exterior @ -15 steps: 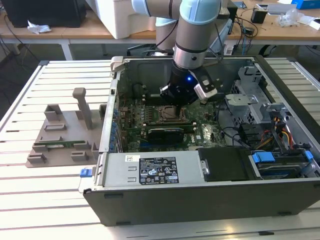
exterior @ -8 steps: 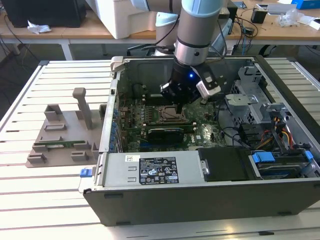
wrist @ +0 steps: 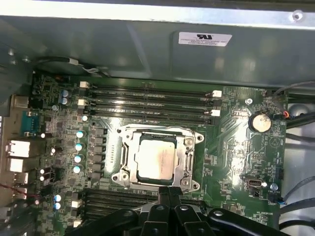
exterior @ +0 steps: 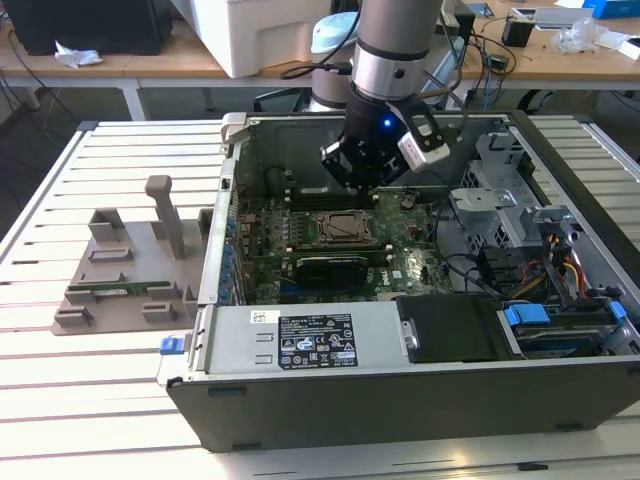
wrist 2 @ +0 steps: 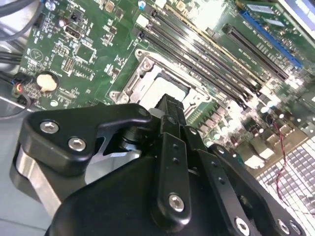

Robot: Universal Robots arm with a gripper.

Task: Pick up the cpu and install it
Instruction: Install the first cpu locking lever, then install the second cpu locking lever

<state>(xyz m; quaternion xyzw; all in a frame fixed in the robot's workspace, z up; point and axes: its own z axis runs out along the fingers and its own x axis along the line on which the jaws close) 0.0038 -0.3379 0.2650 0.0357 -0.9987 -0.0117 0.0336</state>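
Observation:
The cpu (wrist: 156,158) is a silver square chip lying flat inside the metal-framed socket (wrist: 188,156) on the green motherboard (wrist: 231,147) of the open computer case (exterior: 400,390). In the second wrist view the cpu (wrist 2: 165,89) is partly hidden behind my black fingers (wrist 2: 170,115). My gripper (wrist: 170,192) hovers just above the board at the socket's edge, its two fingers pressed together with nothing between them. In the exterior view the gripper (exterior: 365,178) hangs inside the case, a little above and behind the cpu (exterior: 335,228).
Long black memory slots (wrist: 147,101) run beside the socket. Case walls (exterior: 232,190), a drive cage (exterior: 500,190) and cables (exterior: 560,270) surround the board. A grey holder (exterior: 130,280) with a green memory stick (exterior: 118,290) sits on the slatted table at the exterior view's left.

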